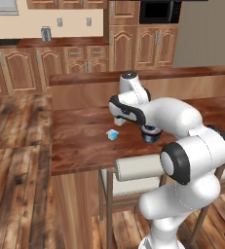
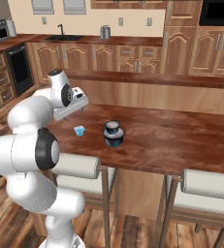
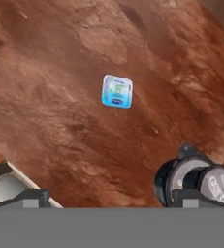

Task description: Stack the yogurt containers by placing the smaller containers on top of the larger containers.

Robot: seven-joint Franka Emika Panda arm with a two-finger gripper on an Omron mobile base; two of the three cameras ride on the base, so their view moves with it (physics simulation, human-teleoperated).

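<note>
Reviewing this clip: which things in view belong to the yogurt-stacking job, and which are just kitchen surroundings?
Job:
- wide dark-blue tub, on the counter
- narrower dark-blue cup, already sitting on the tub
- tiny pale-blue cup, alone on the counter, apart from the stack
- gripper, open, above the counter

Surroundings:
- wooden counter
- stools
- sink
- metal canister
</note>
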